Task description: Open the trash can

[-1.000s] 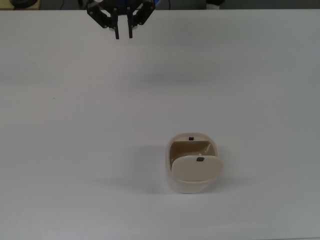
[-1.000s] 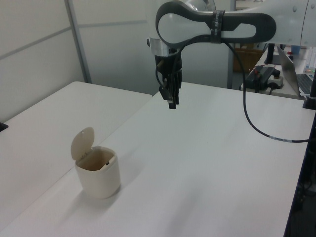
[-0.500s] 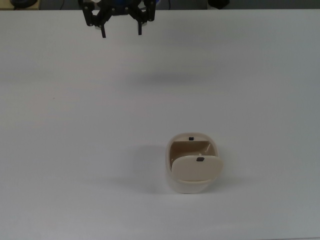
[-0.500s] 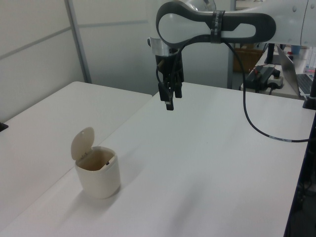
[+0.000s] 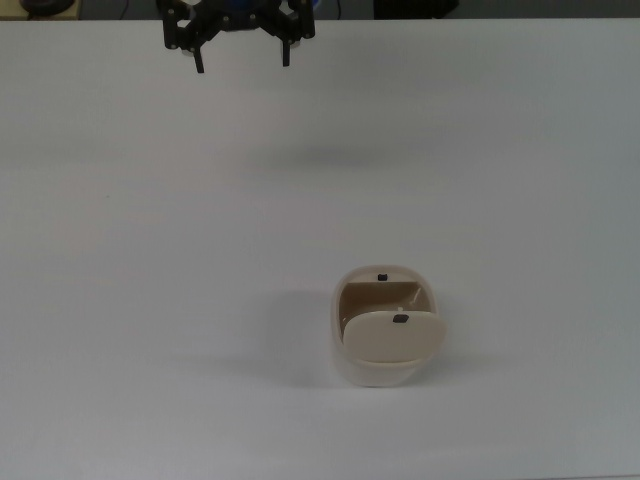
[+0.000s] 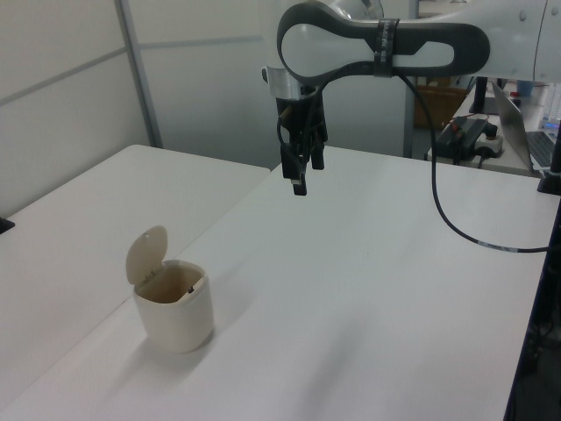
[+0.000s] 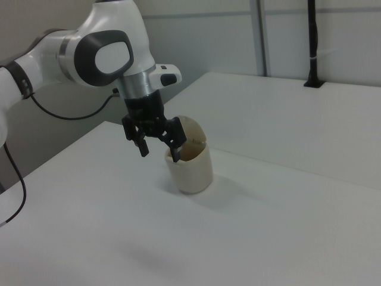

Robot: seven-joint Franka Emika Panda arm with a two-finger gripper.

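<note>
Lid up, little left to spoil.
Hand point(image 5: 242, 55), fingers apart, hangs well clear; descending straight down would meet bare table, not the trash can point(image 5: 385, 325).

A broad matte white table point(image 6: 368, 289) fills most of each view, with a second white tabletop point(image 6: 79, 219) butted against it along a thin seam. Behind them in the left view stand pale grey wall panels point(image 6: 61, 79) divided by a slim grey metal upright point(image 6: 138, 70). At the left view's right edge a cluttered side bench point(image 6: 491, 132) carries dark equipment and an open laptop. In the right view a black vertical post point(image 7: 312, 42) rises from the far tabletop before light panelled walls point(image 7: 202, 36). Lighting is soft and even
</note>
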